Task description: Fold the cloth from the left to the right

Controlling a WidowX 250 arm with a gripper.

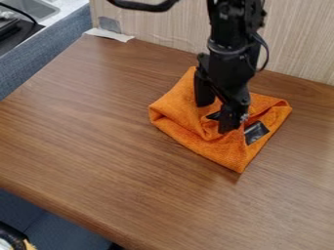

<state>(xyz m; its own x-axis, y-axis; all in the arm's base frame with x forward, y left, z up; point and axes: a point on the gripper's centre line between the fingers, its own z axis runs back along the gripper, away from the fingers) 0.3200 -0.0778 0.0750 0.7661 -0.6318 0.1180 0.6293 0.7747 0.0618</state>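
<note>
A metal sink (46, 10) is cut off at the upper left; a dark object (9, 233) in the lower left corner is cropped beyond naming. The orange cloth (176, 105) lies rumpled, partly folded, on the wood-grain table (98, 127) — its middle partly hidden under the gripper (216, 117), which stands wide. Just right of it, a black patch (256, 132) on the cloth — any print too small to read.

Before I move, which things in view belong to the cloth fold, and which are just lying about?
Part of the job:
orange cloth, partly folded, on the wooden table
black gripper, down at the cloth

Just lying about:
whitish strip at the table's far-left corner
dark object near the sink
</note>
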